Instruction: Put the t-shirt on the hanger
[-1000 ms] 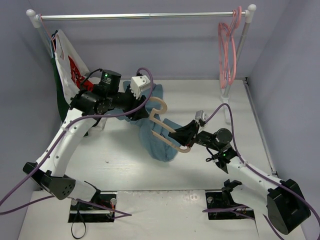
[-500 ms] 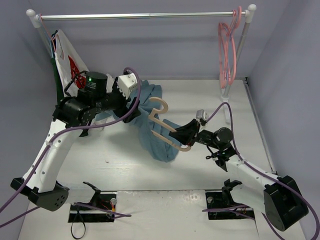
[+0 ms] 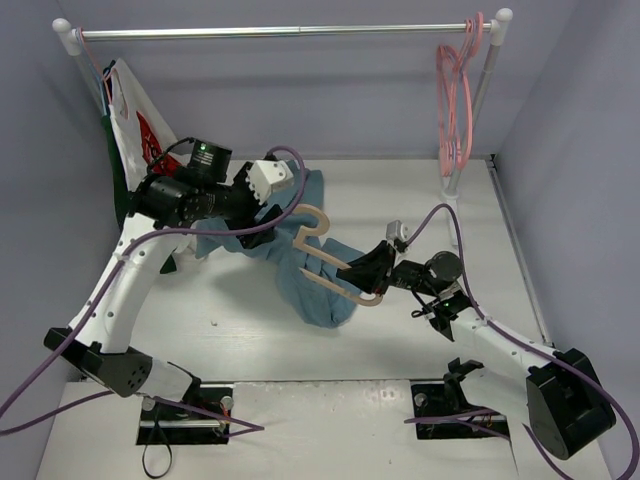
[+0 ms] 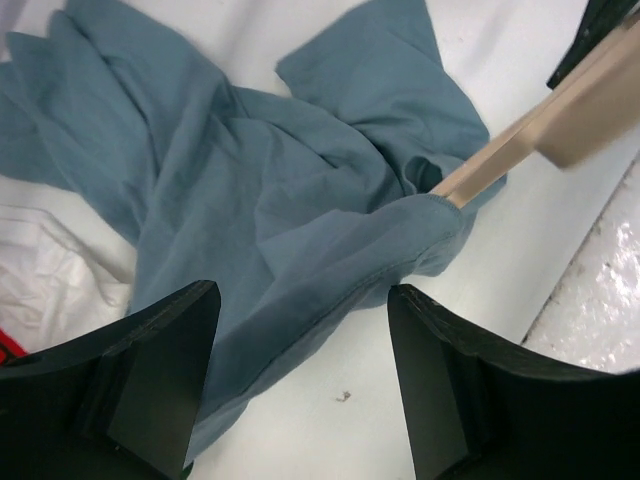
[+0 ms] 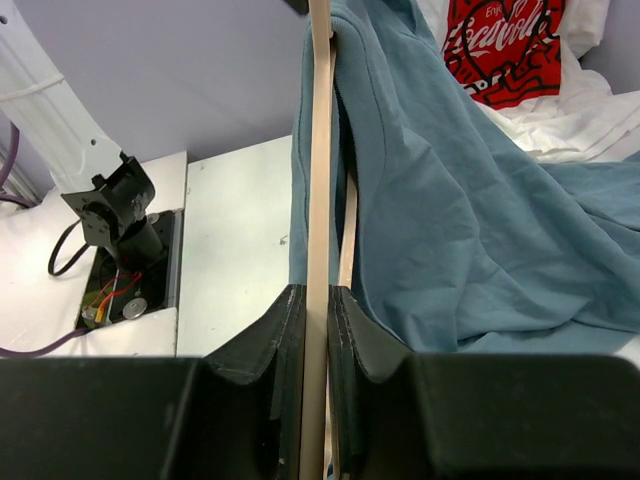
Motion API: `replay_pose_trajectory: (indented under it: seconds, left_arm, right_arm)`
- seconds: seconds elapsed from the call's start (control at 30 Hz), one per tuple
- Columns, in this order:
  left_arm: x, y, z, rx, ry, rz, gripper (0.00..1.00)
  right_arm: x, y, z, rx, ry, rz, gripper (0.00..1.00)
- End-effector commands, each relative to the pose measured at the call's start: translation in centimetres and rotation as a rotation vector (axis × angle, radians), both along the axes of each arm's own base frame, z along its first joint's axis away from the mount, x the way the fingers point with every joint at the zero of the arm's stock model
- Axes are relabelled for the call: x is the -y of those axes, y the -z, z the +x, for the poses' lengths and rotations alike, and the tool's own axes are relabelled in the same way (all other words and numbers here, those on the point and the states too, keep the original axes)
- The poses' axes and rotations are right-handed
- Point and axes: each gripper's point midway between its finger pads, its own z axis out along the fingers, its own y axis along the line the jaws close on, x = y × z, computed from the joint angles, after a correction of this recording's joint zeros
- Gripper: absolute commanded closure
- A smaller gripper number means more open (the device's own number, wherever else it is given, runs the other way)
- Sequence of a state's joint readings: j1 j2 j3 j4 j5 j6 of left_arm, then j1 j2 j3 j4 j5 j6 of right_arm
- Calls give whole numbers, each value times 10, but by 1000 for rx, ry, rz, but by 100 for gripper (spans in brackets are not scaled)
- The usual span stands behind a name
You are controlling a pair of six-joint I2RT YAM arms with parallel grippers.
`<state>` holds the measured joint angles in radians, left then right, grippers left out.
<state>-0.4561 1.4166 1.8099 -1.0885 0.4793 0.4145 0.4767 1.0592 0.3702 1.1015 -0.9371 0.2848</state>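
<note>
The teal-blue t-shirt (image 3: 305,275) lies crumpled on the white table, and part of it hangs over the beige hanger (image 3: 322,248). In the left wrist view one hanger arm (image 4: 560,125) runs into a hemmed opening of the t-shirt (image 4: 250,180). My right gripper (image 3: 375,272) is shut on the hanger's lower arm and holds it above the table; its jaws (image 5: 315,330) pinch the thin beige bar (image 5: 320,150), with the t-shirt (image 5: 450,220) draped on the right. Above the shirt's left edge my left gripper (image 3: 265,222) hovers open, its fingers (image 4: 165,370) wide apart and empty.
A clothes rail (image 3: 280,32) spans the back, with pink hangers (image 3: 455,100) at its right end. A white garment with red print (image 3: 135,120) and a dark green garment (image 3: 120,190) hang at the left. Grey walls close in both sides.
My left gripper has opened and let go of the t-shirt; its arm swung left and came back a little. The right gripper and the hanger have barely moved.
</note>
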Motion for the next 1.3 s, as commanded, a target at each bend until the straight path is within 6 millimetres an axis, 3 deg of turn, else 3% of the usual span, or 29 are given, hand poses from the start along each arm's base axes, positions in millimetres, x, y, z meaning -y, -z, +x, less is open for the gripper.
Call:
replay_pose_trajectory:
  seconds: [0.0, 0.27, 0.37, 0.47, 0.77, 1.27]
  left_arm:
    - [5, -6, -8, 14, 103, -9, 32]
    - [15, 17, -15, -84, 171, -20, 35]
    - [16, 21, -18, -103, 187, -29, 52]
    - [18, 23, -31, -137, 232, -63, 60]
    - [18, 32, -43, -182, 269, -104, 65]
    - [14, 39, -56, -221, 314, -129, 64]
  right_arm:
    - [-3, -53, -1, 204, -36, 74, 100]
    - [-5, -52, 0, 198, -60, 57, 100]
    - [-5, -50, 2, 193, -62, 49, 100]
    - [-5, -49, 5, 184, -63, 44, 100]
    - [-5, -57, 2, 204, -115, 37, 100]
    - [4, -72, 6, 228, -118, 33, 100]
